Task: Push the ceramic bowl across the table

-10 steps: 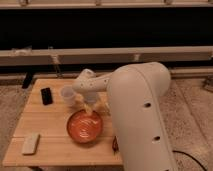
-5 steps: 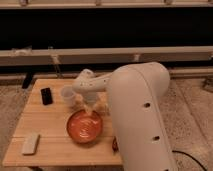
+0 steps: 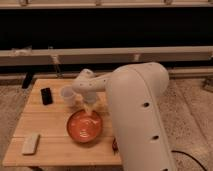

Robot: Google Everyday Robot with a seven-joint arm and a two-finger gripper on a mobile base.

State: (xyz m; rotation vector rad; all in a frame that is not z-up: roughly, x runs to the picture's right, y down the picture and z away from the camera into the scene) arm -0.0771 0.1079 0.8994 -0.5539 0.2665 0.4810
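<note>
Wooden bench (image 3: pixel 47 125) carrying orange bowl (image 3: pixel 85 129) near middle. Claw (image 3: pixel 91 106) hovering at bowl's far rim, open or closed not showing. Risking tipping bowl by pressing rim too high, sliding it off front edge, clipping white cup (image 3: pixel 67 95) nearby.

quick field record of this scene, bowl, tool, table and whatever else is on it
table: light wooden planks
ceramic bowl: orange-red, upright, near the table's middle
tool: over the bowl's far rim, contact unclear
white cup: behind the bowl, left of the tool
black flat object: far left of the table
pale flat block: front left corner
</note>
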